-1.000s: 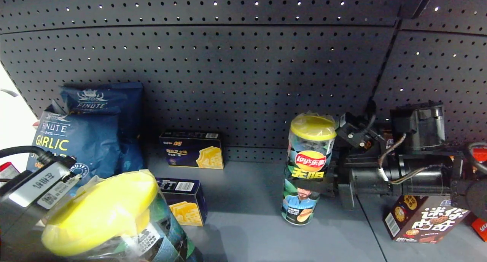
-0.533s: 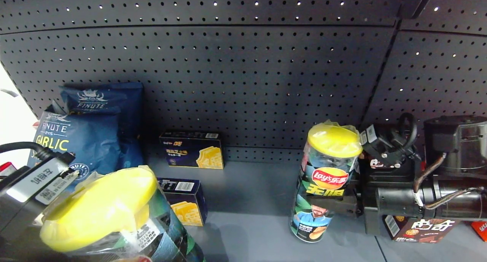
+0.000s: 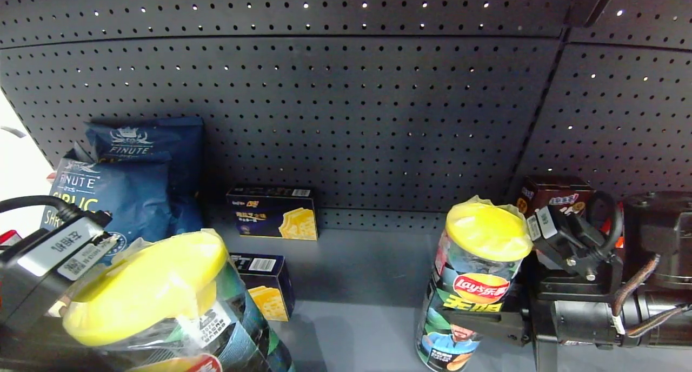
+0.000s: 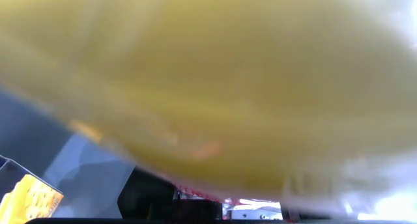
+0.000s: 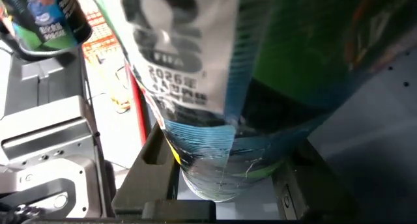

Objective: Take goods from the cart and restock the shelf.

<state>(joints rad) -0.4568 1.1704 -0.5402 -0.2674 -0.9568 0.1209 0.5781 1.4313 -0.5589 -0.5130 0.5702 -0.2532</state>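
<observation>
1. As far as I can read the head view, my right end effector (image 3: 465, 315) is clenched on a yellow-lidded chip can (image 3: 478, 274), with its dark fingers (image 3: 486, 324) across the lower label.
2. That can is near upright, with its lid end leaning slightly back toward the right wrist. Its base runs off the lower edge of the view, so I can't tell whether it touches the shelf (image 3: 351, 285).
3. Right wrist view agrees: the can sits between the two fingers, one on each side, and its rounded base end shows between them.
4. My left end effector (image 3: 162, 329) is grasping a second chip can (image 3: 157, 301). The can is tilted, with its yellow lid up and toward the left wrist. The grip itself is hidden behind the can.
5. In the left wrist view the second chip can is a yellow blur right against the lens.
6. Two dark biscuit boxes (image 3: 273, 212) lie on the shelf between the two end effectors. One is back by the perforated back panel (image 3: 346, 118). The other is just beside the left end effector's can, on the side toward the right arm.
7. Blue snack bags (image 3: 124, 199) stand beyond the left end effector, against the back panel.
8. A brown box (image 3: 551, 193) stands behind the right end effector, against the back panel and near the held can's lid.
</observation>
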